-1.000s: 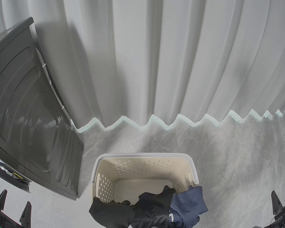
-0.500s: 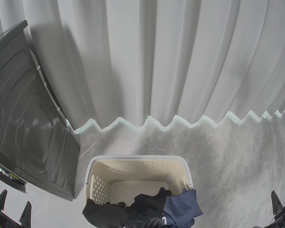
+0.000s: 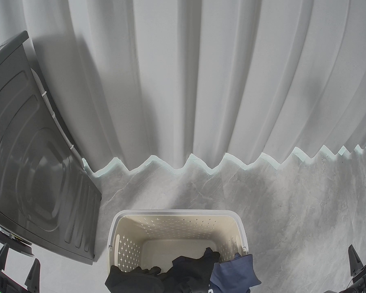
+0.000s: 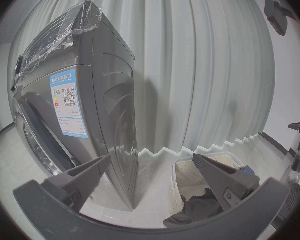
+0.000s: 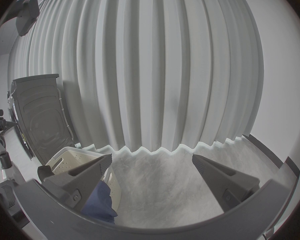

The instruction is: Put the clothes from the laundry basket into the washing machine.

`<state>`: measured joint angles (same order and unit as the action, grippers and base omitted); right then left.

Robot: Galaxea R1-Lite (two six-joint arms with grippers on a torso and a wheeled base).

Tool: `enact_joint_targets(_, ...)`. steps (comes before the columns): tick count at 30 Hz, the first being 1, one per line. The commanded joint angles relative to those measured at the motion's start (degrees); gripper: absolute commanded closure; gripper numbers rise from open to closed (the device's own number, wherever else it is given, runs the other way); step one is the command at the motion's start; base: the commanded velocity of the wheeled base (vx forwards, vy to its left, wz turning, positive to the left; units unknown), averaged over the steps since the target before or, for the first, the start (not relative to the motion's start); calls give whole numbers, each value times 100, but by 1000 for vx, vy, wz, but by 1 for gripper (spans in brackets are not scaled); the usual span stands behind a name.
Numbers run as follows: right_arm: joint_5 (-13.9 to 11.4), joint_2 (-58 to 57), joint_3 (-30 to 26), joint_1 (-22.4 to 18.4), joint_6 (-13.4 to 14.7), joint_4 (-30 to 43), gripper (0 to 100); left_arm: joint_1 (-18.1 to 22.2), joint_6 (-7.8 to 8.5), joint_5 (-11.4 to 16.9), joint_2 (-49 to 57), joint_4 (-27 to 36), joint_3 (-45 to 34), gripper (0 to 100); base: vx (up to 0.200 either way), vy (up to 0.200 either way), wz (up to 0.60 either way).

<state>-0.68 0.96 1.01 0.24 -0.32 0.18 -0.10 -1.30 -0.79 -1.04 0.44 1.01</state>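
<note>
Nothing is judged loaded yet: clothes are heaped in the basket between left claw and right claw, both spread open and empty, with the washer just beyond the left claw.

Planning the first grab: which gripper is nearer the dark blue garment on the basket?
Right. The right gripper is on the side of the cream plastic basket where the dark blue garment hangs; the left gripper is opposite.

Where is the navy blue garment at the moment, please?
In the head view the navy blue garment drapes over the near right corner of the laundry basket, beside the black clothes.
</note>
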Motion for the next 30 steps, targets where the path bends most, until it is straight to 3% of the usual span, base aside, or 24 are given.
enact_joint_targets(1,-2,-96,-92,2,-3,-1,0,1,7,9,104,0,-92,0,200,0,0)
enact_joint_targets(30,-2,-96,-92,2,-3,-1,0,1,16,18,104,0,-92,0,7,0,0)
